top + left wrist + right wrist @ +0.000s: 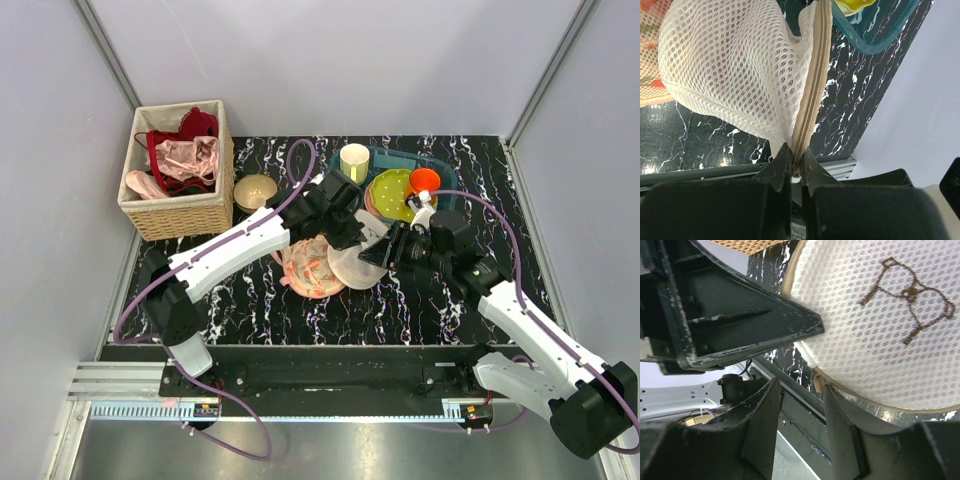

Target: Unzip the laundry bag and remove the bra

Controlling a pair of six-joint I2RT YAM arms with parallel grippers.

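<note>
Claws differ, you see: your left claw [796,151] pinches the laundry bag [730,65] at its zip [813,95]; your right claw [801,387] gapes, holding nothing.

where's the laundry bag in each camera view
top external: laundry bag at table centre, between the arms
left wrist: laundry bag upper left, zip pinched in left pincer
right wrist: laundry bag upper right, brown emblem
shared landmark: black marbled table

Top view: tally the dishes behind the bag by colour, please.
Tan bowl: 1
Pale yellow cup: 1
Green plate: 1
Orange cup: 1
Total: 4
Pinkish rim under the green plate: too hidden to count.
</note>
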